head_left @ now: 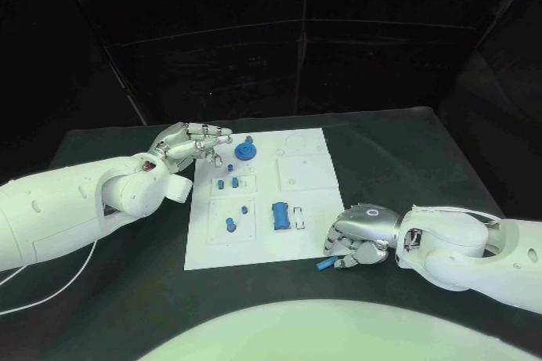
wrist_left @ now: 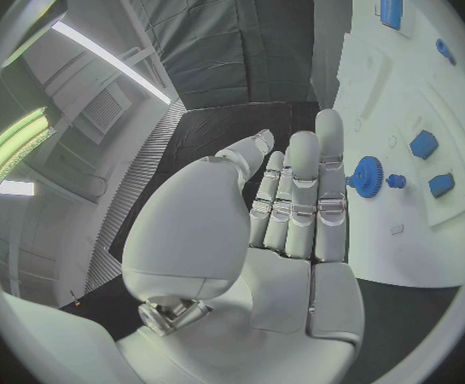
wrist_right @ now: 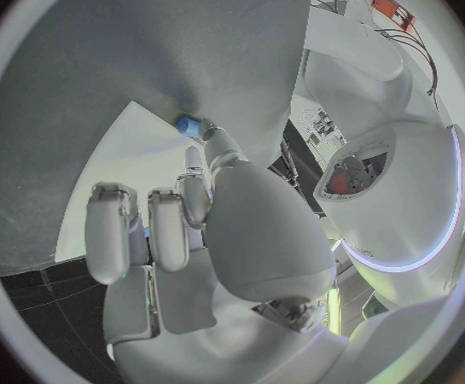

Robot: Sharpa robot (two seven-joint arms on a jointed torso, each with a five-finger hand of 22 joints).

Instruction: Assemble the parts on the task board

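Your right hand (head_left: 359, 240) sits at the near edge of the white task board (head_left: 311, 173), fingers curled, with a small blue plastic peg (head_left: 327, 264) lying by the thumb tip. Your left hand (head_left: 189, 143), spread and empty, hovers by the far corner near the blue gear (head_left: 245, 151).

Left hand (head_left: 194, 144) flat with fingers straight; right hand (head_left: 359, 240) curled, empty

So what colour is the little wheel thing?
Blue; the gear shows best in the left wrist view.
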